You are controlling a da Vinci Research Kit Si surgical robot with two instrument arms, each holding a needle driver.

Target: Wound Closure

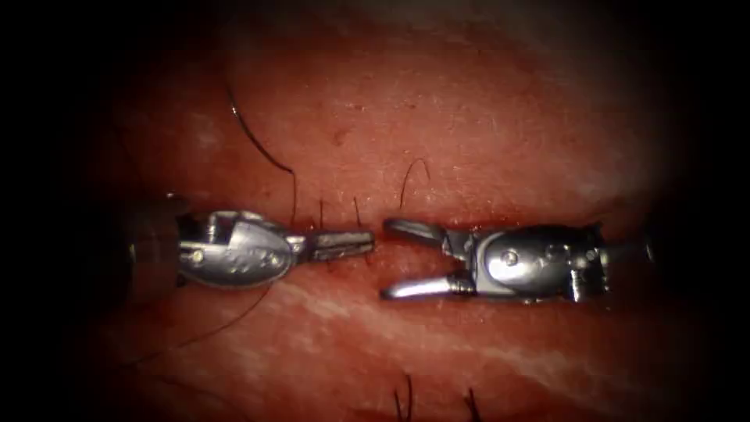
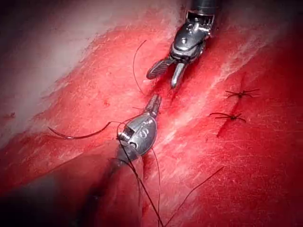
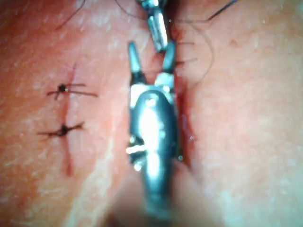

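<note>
Red, wet, fat-streaked tissue (image 1: 484,133), its cut (image 1: 375,227) running level between two facing steel tools. Partly closed, by the look of it: two knotted stitches (image 3: 62,88) with short bristly ends sit on a separate line beside the open cut in the right wrist view. Right tool (image 1: 406,262) with jaws spread wide, grasping nothing. Left tool (image 1: 355,242) with jaws clenched at the cut, hold unclear. Thin dark thread (image 1: 262,148) curling across the tissue. Needle nowhere made out.

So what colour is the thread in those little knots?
Black. The two knots of thread show best in the right wrist view, dark against the red tissue.
</note>
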